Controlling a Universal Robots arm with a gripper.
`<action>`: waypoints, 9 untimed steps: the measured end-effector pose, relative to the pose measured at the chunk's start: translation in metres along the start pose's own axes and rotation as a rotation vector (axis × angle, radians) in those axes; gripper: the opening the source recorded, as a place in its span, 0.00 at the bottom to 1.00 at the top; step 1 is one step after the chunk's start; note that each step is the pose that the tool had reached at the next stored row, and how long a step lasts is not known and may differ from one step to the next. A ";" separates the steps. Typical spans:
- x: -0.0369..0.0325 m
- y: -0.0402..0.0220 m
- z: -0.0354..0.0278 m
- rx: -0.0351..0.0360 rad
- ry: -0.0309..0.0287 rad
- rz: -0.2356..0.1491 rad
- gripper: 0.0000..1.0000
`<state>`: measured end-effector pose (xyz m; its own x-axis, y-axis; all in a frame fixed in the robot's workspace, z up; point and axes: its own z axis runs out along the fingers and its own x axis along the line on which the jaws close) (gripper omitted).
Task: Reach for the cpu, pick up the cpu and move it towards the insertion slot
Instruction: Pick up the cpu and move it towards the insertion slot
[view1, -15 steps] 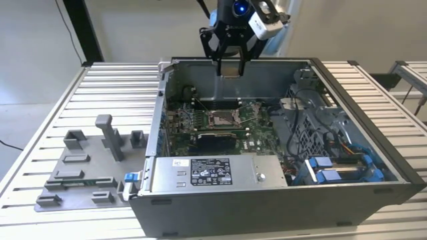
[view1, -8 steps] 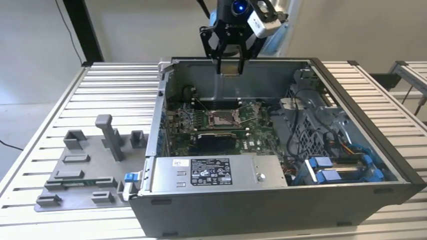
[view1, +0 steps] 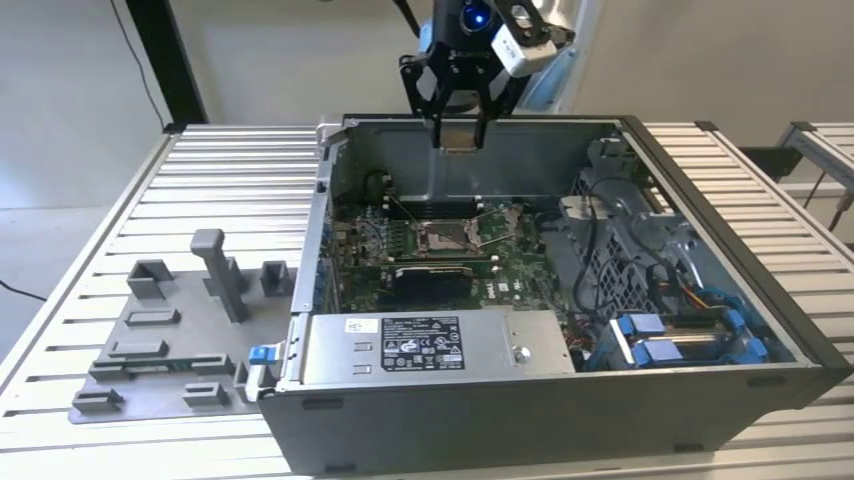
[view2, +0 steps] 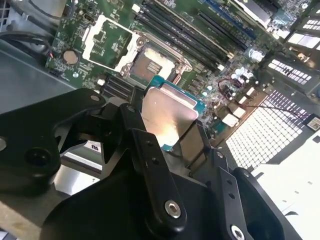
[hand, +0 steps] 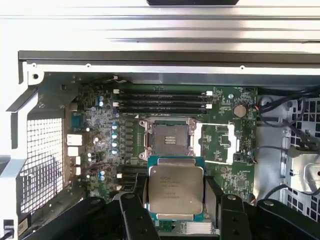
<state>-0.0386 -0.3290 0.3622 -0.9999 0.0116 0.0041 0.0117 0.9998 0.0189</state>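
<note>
The black gripper (hand: 175, 200) is carrying the flat silver-beige square cpu (hand: 176, 189), clamped between its fingers, above the silvery-framed insertion slot (hand: 167, 138), needing closer alignment.

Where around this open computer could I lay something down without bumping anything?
Bare slatted table lies at the exterior view's left, behind the grey fixture. Inside the case it is crowded: board, cables, drive bays. The pincer holds the cpu above the insertion slot.

The cpu (hand: 176, 188) shows a silver-beige face edged teal; the black pincer (hand: 176, 200) flanks it. The green motherboard (hand: 222, 170) surrounds the silvery-framed insertion slot (hand: 167, 139).
</note>
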 end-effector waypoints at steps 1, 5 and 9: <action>0.0000 0.0011 0.0011 0.0016 0.0000 0.001 0.00; -0.0004 0.0066 0.0047 0.0056 -0.0002 0.005 0.00; -0.0006 0.0110 0.0058 0.0064 -0.0003 0.010 0.00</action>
<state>-0.0379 -0.3179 0.3566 -0.9998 0.0214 0.0040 0.0215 0.9997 0.0125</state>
